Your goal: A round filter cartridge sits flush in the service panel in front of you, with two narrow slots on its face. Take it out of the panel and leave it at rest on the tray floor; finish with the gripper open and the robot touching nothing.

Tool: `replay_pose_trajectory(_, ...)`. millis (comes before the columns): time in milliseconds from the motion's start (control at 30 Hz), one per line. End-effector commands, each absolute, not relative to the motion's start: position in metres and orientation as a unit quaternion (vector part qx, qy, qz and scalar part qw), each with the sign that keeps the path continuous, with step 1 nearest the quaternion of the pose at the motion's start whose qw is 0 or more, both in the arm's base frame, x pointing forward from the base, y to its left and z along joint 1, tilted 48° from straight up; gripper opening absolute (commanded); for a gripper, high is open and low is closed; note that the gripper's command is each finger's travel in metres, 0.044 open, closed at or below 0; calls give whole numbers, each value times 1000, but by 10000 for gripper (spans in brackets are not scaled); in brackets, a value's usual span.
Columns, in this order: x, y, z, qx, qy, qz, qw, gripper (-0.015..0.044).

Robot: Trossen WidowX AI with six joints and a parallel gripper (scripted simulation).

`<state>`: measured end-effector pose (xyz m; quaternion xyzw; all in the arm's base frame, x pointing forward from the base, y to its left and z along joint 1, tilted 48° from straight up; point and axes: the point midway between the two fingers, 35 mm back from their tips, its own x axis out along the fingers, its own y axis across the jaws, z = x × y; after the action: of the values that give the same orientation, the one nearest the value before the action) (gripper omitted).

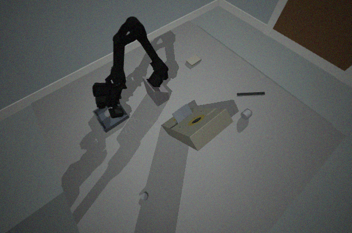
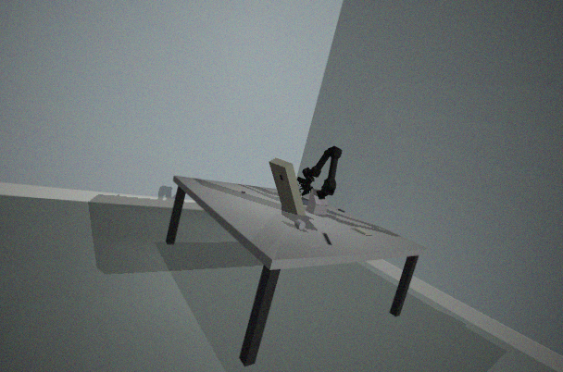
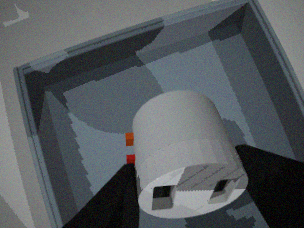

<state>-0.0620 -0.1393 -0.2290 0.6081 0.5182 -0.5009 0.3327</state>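
Pale grey cartridge (image 3: 180, 138); blue-grey tray (image 3: 40, 122); tan panel (image 1: 202, 131); yellow-ringed.

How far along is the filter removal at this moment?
Done: the panel's round hole is vacated. In hand: the pincer is shut on the cartridge, low inside the tray. Left: set it on the tray floor, open the pincer, and pull the arm clear.

cartridge (image 3: 183, 156) in gripper (image 3: 188, 192), inside tray (image 3: 40, 96)
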Motion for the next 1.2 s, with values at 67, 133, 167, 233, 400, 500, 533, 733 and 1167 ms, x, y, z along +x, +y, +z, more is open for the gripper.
replay_pose_trajectory(67,-62,-141,-229,607,517,-502,334,105)
replay_pose_trajectory(133,-62,-141,-229,607,517,-502,334,157)
replay_pose_trajectory(167,-62,-141,-229,607,517,-502,334,184)
replay_pose_trajectory(233,-62,-141,-229,607,517,-502,334,236)
replay_pose_trajectory(400,-62,-141,-229,607,517,-502,334,367)
replay_pose_trajectory(500,-62,-141,-229,607,517,-502,334,440)
replay_pose_trajectory(533,-62,-141,-229,607,517,-502,334,440)
replay_pose_trajectory(733,-69,-185,-187,608,517,-502,334,440)
replay_pose_trajectory(1167,-69,-184,-188,605,518,-503,335,440)
